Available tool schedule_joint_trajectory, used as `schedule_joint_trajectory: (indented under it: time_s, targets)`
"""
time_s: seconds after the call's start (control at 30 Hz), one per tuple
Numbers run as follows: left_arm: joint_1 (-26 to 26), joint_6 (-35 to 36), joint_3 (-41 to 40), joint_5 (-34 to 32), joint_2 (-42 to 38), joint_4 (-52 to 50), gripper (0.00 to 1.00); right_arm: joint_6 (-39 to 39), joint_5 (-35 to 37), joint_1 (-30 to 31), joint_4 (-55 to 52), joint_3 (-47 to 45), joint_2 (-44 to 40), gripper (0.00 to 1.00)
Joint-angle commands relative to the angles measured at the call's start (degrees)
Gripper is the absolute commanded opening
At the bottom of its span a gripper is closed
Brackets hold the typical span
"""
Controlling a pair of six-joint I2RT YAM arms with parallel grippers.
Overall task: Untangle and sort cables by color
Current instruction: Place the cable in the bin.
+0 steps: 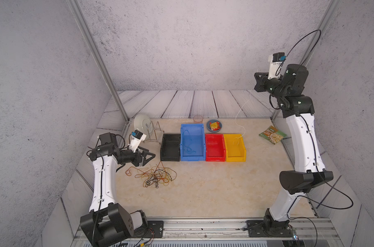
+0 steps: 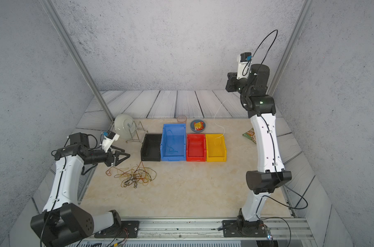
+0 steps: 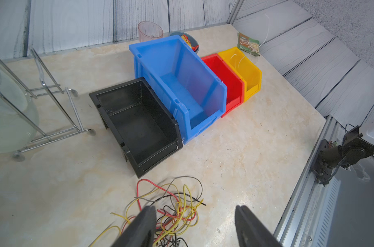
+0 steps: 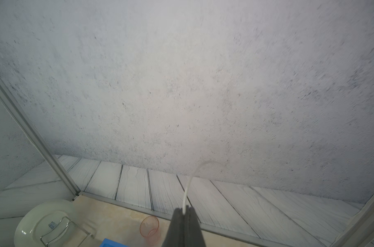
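A tangle of thin yellow, red and black cables (image 1: 154, 175) (image 2: 134, 176) (image 3: 173, 210) lies on the table at the left. My left gripper (image 1: 150, 157) (image 2: 126, 156) (image 3: 194, 208) hovers well above the table near its far edge, open and holding nothing. My right gripper (image 1: 256, 81) (image 2: 228, 82) (image 4: 185, 210) is raised high at the back right, shut on a pale yellowish cable (image 1: 239, 111) (image 2: 217, 113) (image 4: 187, 188). That cable hangs down and its lower end loops inside the yellow bin (image 1: 235, 158). A blue cable (image 1: 189, 147) lies in the blue bin (image 1: 192, 126).
Four bins stand in a row: black bin (image 1: 170, 158), blue, red bin (image 1: 215, 158), yellow. Behind them are a plate on a wire rack (image 1: 142, 126), a clear cup (image 1: 198, 118) and a bowl of snack packets (image 1: 209, 128). A noodle packet (image 1: 272, 134) lies at the right.
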Motion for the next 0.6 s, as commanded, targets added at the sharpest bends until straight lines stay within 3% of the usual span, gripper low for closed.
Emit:
schedule_joint_trajectory:
  time_s: [0.0, 0.2, 0.3, 0.43, 0.57]
  targets:
    - [-0.8, -0.77, -0.74, 0.35, 0.52, 0.33, 0.65, 0.84, -1.58, 0.98, 3.06, -10.67, -5.44, 0.0]
    - [-1.53, -1.32, -0.8, 0.33, 0.79, 0.71, 0.65, 2.74, -0.65, 1.36, 11.44, -34.62, -16.88, 0.0]
    - [-1.78, -1.46, -0.75, 0.14, 0.87, 0.68, 0.65, 2.33, 0.06, 1.39, 12.3, -42.34, -19.99, 0.0]
    - [-1.86, -1.87, -1.16, -0.5, 0.96, 1.21, 0.65, 1.25, 0.39, 1.37, 14.05, -49.81, -20.56, 0.0]
    - [-1.87, -2.51, -1.7, -0.79, 0.79, 1.62, 0.65, -0.02, 2.94, 1.4, 15.03, -50.67, -18.7, 0.0]
